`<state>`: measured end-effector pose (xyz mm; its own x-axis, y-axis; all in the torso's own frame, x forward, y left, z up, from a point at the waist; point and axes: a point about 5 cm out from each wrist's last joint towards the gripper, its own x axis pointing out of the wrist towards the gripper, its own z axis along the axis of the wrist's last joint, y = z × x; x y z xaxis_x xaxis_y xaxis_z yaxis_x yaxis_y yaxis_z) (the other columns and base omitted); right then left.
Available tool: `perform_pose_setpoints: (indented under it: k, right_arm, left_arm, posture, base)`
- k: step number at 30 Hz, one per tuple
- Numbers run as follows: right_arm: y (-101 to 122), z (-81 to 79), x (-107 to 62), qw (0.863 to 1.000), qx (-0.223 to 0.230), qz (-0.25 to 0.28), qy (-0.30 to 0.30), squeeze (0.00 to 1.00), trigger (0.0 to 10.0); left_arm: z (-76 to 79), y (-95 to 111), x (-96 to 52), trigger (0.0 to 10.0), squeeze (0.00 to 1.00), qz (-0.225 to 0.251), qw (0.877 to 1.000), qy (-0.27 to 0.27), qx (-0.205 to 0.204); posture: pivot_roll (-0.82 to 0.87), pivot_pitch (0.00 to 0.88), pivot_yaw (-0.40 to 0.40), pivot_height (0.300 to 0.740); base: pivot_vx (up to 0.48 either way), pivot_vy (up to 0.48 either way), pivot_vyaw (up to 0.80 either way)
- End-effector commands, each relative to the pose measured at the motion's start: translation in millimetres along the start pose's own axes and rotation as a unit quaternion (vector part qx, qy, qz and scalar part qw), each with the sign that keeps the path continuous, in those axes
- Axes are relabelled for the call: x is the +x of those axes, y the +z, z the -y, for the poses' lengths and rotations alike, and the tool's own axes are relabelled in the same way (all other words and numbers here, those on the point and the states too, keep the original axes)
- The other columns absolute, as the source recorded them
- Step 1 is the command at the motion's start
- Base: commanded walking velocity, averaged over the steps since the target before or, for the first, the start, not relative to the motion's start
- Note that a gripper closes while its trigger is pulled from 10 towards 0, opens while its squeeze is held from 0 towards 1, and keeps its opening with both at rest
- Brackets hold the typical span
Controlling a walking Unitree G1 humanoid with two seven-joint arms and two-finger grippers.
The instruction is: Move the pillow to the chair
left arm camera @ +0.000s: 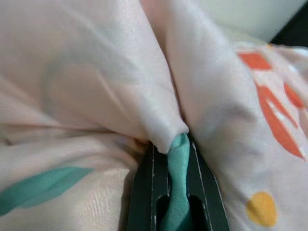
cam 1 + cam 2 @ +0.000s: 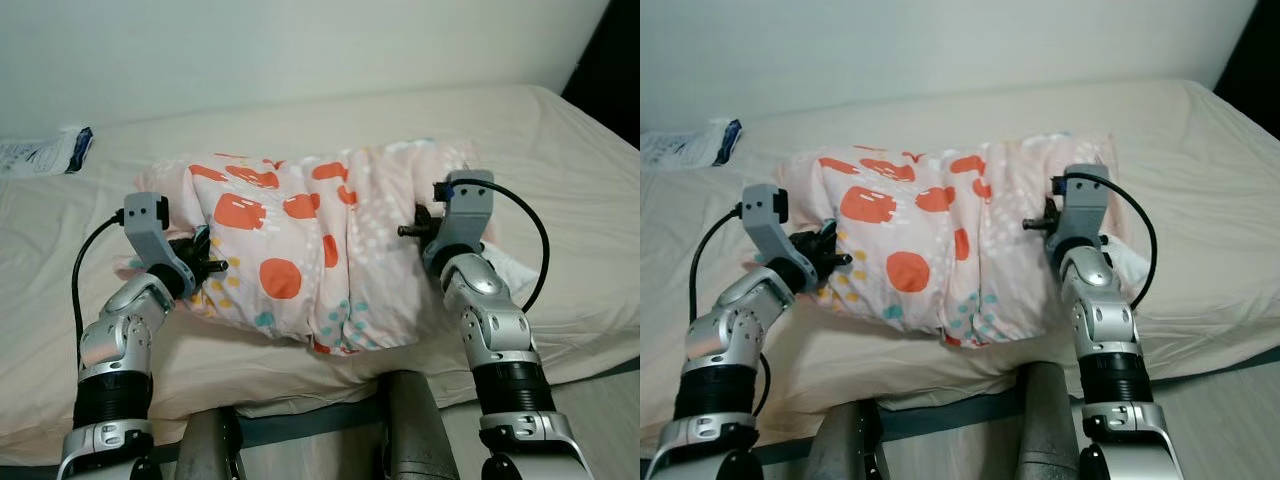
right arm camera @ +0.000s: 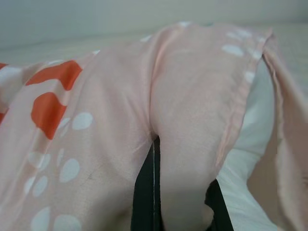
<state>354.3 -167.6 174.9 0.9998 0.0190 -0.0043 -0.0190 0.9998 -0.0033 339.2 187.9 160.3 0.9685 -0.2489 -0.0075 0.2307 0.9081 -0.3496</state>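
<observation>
Head-on, left eye view: pink pillow (image 2: 310,250) with orange, teal and yellow spots lies bunched on the cream bed (image 2: 560,150), near its front edge. Left gripper (image 2: 205,262) is pressed into the pillow's left end; right gripper (image 2: 425,225) is pressed into its right end. A white and blue packet (image 2: 45,152) lies on the bed at far left, well apart from the pillow.

Right eye view: same layout; the pillow sits between the two silver arms.

Left wrist view: black fingers (image 1: 142,192) are closed narrow on a pinched fold of pillow cloth, teal patch caught between them.

Right wrist view: black fingers (image 3: 143,192) are clamped on a ridge of pink fabric; white inner pillow (image 3: 250,144) shows beside the case's edge.
</observation>
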Motion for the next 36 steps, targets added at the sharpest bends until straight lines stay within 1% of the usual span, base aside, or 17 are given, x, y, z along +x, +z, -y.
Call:
perform_pose_setpoints:
  k: [1,3,4,6,7,8,9,10,11,12,15,18,25,34,36]
  right_arm:
    - [9,-21.5,-1.4,0.999,-0.015,0.034,0.035,0.0,0.0]
    - [10,-25.9,-3.1,0.998,-0.022,0.039,0.045,0.0,0.0]
    - [10,-25.9,-3.1,0.998,-0.022,0.039,0.045,0.0,0.0]
    - [9,-29.7,-5.3,0.996,-0.056,0.048,0.049,0.0,0.2]
    - [7,-32.4,-6.0,0.995,-0.066,0.047,0.053,0.0,10.0]
    - [6,-34.1,-6.4,0.995,-0.071,0.046,0.056,0.0,10.0]
    - [6,-36.8,-7.2,0.993,-0.085,0.05,0.06,0.0,10.0]
    - [6,-36.8,-7.2,0.993,-0.085,0.05,0.06,0.0,10.0]
    - [6,-38.6,-7.8,0.992,-0.095,0.055,0.062,0.0,10.0]
    - [10,-42.7,-9.7,0.987,-0.118,0.082,0.069,0.0,10.0]
    - [10,-44.5,-10.2,0.986,-0.121,0.085,0.074,0.0,10.0]
    - [9,-42.8,-10.3,0.989,-0.104,0.081,0.069,0.0,10.0]
    - [9,-41.2,-10.5,0.988,-0.109,0.089,0.059,0.0,10.0]
    - [6,-39.9,-12.1,0.99,-0.097,0.088,0.057,0.0,10.0]
    - [6,-39.1,-12.5,0.99,-0.094,0.088,0.058,0.0,10.0]
  left_arm:
    - [21.5,8,5.1,10.0,0.0,0.036,0.999,-0.006,0.018]
    - [30.1,11,5.2,10.0,0.0,0.046,0.999,-0.006,0.025]
    - [30.1,11,5.2,10.0,0.0,0.046,0.999,-0.006,0.025]
    - [37.2,12,4.9,10.0,0.0,0.05,0.997,-0.011,0.06]
    - [41.2,11,4.7,10.0,0.0,0.053,0.995,-0.013,0.078]
    - [43.8,10,4.5,10.0,0.0,0.056,0.994,-0.015,0.09]
    - [45.8,7,4.4,10.0,0.0,0.053,0.992,-0.011,0.111]
    - [45.8,7,4.4,10.0,0.0,0.053,0.992,-0.011,0.111]
    - [47.3,5,4.1,10.0,0.0,0.052,0.991,-0.006,0.126]
    - [47.7,1,3.5,10.0,0.0,0.055,0.989,0.006,0.134]
    - [47.5,0,2.8,10.0,0.0,0.058,0.989,0.014,0.133]
    - [48.4,-1,2.3,10.0,0.0,0.059,0.989,0.018,0.133]
    - [47.0,-4,1.1,10.0,0.0,0.055,0.988,0.026,0.14]
    - [45.9,-6,0.8,10.0,0.0,0.052,0.988,0.036,0.143]
    - [45.7,-6,0.9,10.0,0.0,0.053,0.988,0.037,0.144]
  posture:
    - [0.01,0.096,0.028,0.534]
    - [0.0,0.095,0.028,0.534]
    - [0.0,0.095,0.028,0.534]
    - [0.0,0.092,0.027,0.534]
    - [0.01,0.089,0.026,0.534]
    - [0.01,0.089,0.026,0.534]
    - [0.0,0.087,0.028,0.534]
    - [0.0,0.087,0.028,0.534]
    - [0.0,0.086,0.028,0.534]
    - [0.0,0.085,0.03,0.534]
    - [0.0,0.083,0.029,0.534]
    - [0.0,0.081,0.026,0.534]
    - [0.01,0.079,0.03,0.534]
    - [0.01,0.076,0.032,0.534]
    - [0.01,0.071,0.033,0.544]
  base:
    - [0.0,0.0,0.0]
    - [0.0,0.0,0.0]
    - [0.0,0.0,0.0]
    - [0.0,0.0,0.0]
    - [0.0,0.0,0.0]
    - [0.0,0.0,0.0]
    - [0.0,0.0,0.0]
    - [0.0,0.0,0.0]
    - [0.0,0.0,0.0]
    - [0.0,0.0,0.0]
    - [0.0,0.0,0.0]
    - [0.0,0.0,0.0]
    - [0.0,0.0,0.0]
    - [0.0,0.0,0.0]
    - [0.0,0.0,0.0]
